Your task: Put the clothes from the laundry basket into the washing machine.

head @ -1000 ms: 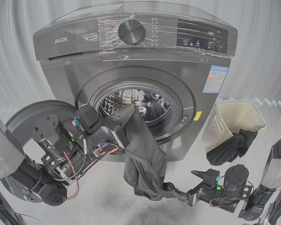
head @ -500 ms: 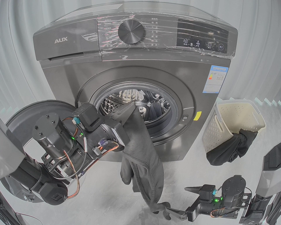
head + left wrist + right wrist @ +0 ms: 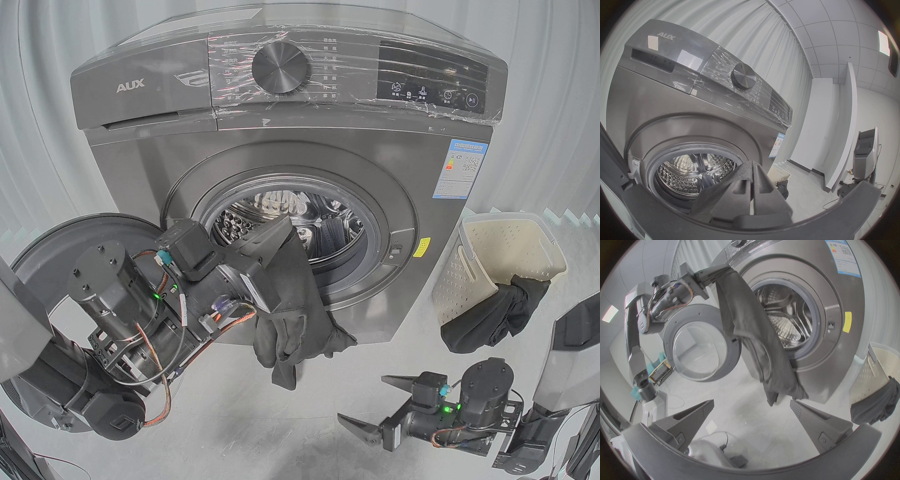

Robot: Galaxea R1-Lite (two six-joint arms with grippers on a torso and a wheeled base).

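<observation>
The right tool (image 3: pixel 362 400) has just let go of the dark garment (image 3: pixel 300 306) and sits low near the floor, jaws spread wide. The garment now hangs only from the left tool (image 3: pixel 275 232), pinched tight at the mouth of the washing machine (image 3: pixel 400 187). I'd say it's ready to be pushed in. Another dark piece (image 3: pixel 494 319) waits over the laundry basket (image 3: pixel 500 244), far right.

The head view looks forward and down from high up onto the front of the washing machine (image 3: pixel 294 156). The left wrist view sits close before the drum opening (image 3: pixel 693 175), tilted up toward the ceiling (image 3: pixel 837 34). The right wrist view looks from low by the floor (image 3: pixel 747 427) (farther back) at the door (image 3: pixel 700 346) and the dark garment (image 3: pixel 756 333). All share the drum opening.
</observation>
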